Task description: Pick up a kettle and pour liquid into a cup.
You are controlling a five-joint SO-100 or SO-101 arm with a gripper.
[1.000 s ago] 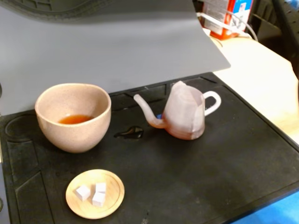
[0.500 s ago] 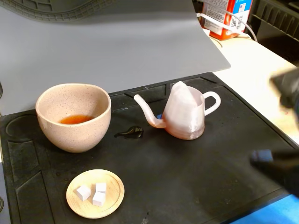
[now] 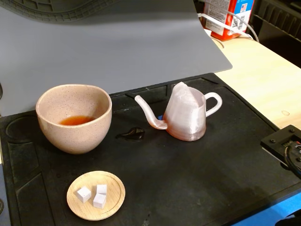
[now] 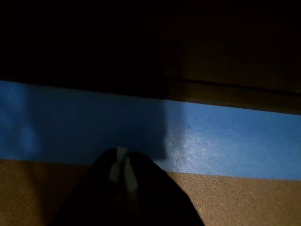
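Observation:
The kettle stands upright on the black mat in the fixed view, its spout pointing left and its loop handle to the right. The cup stands to its left and holds a little reddish-orange liquid. A dark glossy spill lies on the mat between them. My gripper shows only in the wrist view, at the bottom edge. Its fingertips are together and hold nothing, above a blue tape strip. Neither kettle nor cup shows in that view.
A small wooden dish with three white cubes sits in front of the cup. A black part of the arm is at the right edge. A grey board stands behind, and a red-and-white carton at the back right.

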